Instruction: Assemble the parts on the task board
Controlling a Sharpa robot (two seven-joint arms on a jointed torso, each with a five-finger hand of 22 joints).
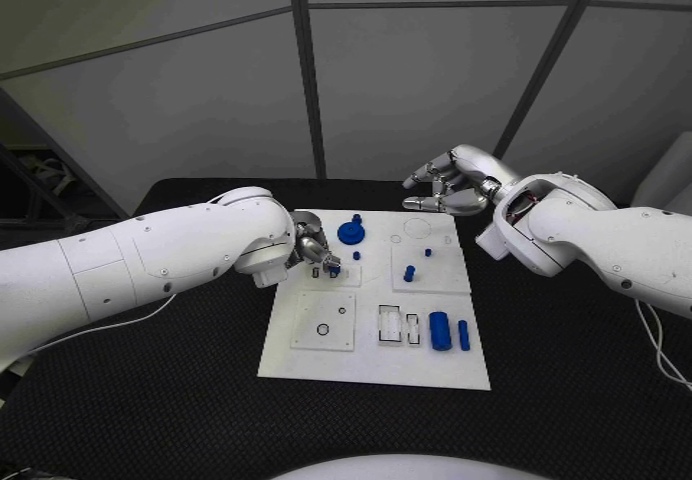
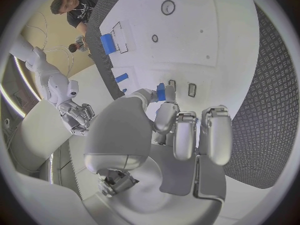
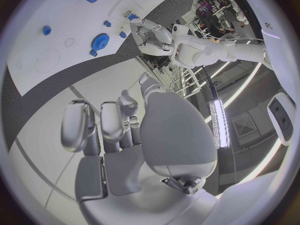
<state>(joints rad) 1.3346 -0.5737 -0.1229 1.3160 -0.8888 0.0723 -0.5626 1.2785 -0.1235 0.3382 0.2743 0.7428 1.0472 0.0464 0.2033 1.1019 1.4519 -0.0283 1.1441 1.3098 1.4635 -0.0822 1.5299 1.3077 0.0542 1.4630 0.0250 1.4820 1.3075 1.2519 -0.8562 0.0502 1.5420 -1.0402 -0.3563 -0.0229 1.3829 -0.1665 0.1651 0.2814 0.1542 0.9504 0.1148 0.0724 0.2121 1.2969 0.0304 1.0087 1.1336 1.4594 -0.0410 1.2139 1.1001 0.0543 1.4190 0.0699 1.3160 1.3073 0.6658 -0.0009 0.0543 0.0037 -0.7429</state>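
Note:
The white task board (image 1: 378,368) lies in the middle of the black table. My left hand (image 1: 313,253) hovers over the board's left half and pinches a small blue part (image 1: 333,267) between thumb and a finger; the same pinched part (image 2: 160,91) shows in the left wrist view, just above slots in the board (image 2: 212,30). My right hand (image 1: 449,189) hangs over the board's far right edge, fingers loosely bent and apart, holding nothing. A blue gear-like part (image 1: 351,235) and small blue pegs (image 1: 410,272) stand in the board. Two blue cylinders (image 1: 440,330) lie near its right edge.
Black table surface (image 1: 173,400) surrounds the board on all sides. Grey wall panels (image 1: 418,90) stand right behind the table's far edge. From the right wrist, the gear-like part (image 3: 99,40) and my left hand (image 3: 147,32) are seen beyond my right hand (image 3: 125,130).

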